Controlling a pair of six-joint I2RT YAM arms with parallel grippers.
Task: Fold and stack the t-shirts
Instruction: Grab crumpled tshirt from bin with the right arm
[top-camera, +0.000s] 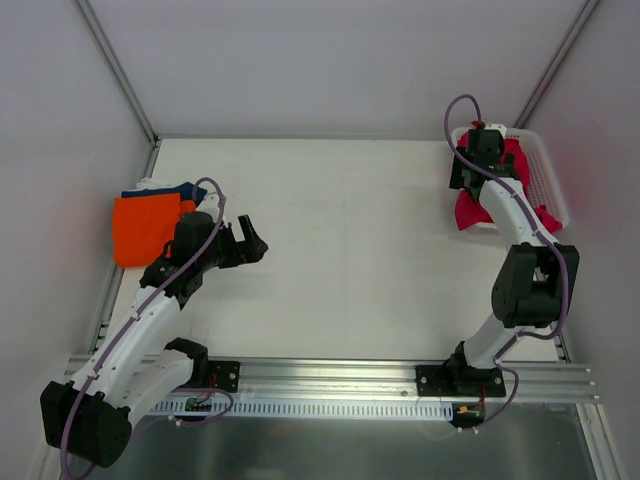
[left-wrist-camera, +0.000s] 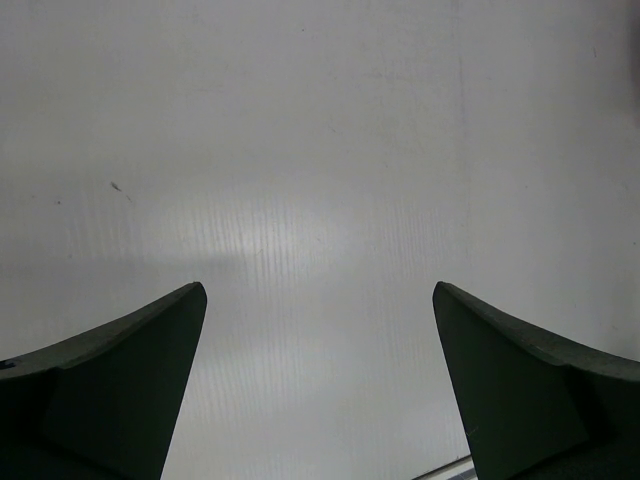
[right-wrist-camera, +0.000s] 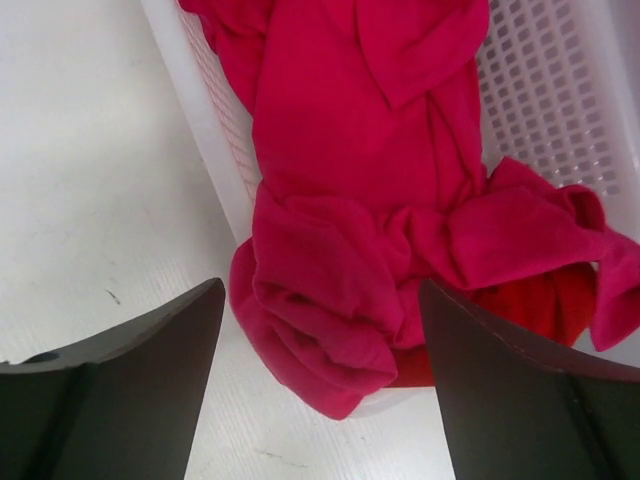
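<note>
My right gripper (right-wrist-camera: 320, 300) hangs with its fingers spread wide, gripping nothing, just above the crimson-pink t-shirt (right-wrist-camera: 340, 200). That shirt lies crumpled and spills over the wall of the white lattice basket (right-wrist-camera: 560, 90) onto the table (left-wrist-camera: 320, 150). A brighter red t-shirt (right-wrist-camera: 530, 305) peeks out beneath it inside the basket. My left gripper (left-wrist-camera: 320, 290), also spread and empty, is over bare table well apart from the basket. Farther still from the basket, the folded orange t-shirt (top-camera: 145, 225) lies touching the navy t-shirt (top-camera: 190, 190).
</note>
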